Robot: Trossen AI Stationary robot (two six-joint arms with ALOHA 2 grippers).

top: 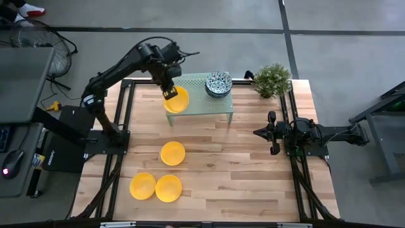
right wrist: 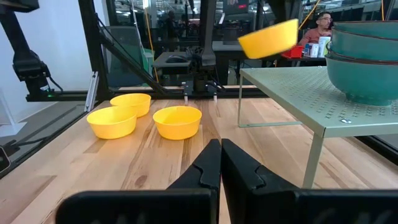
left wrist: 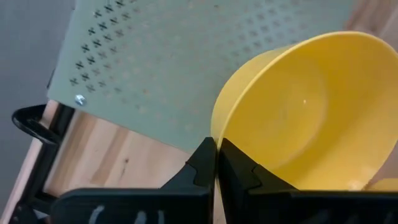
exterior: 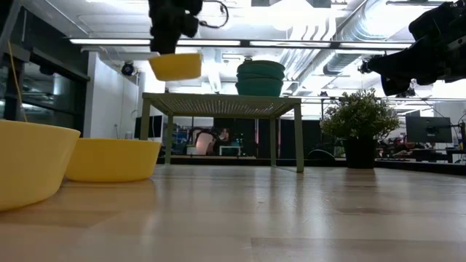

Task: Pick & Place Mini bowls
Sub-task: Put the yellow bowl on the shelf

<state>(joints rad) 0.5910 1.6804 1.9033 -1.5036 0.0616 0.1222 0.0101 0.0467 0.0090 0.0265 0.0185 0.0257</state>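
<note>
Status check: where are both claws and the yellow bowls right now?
Left claw shut on plain yellow mini bowl, held above pale green perforated rack. Right claw shut, empty, parked at table's right. Three yellow bowls on table; patterned stack on rack, clear of it.

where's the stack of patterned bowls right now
In the high view the patterned bowls sit stacked on the right end of the green rack, left of the potted plant.
</note>
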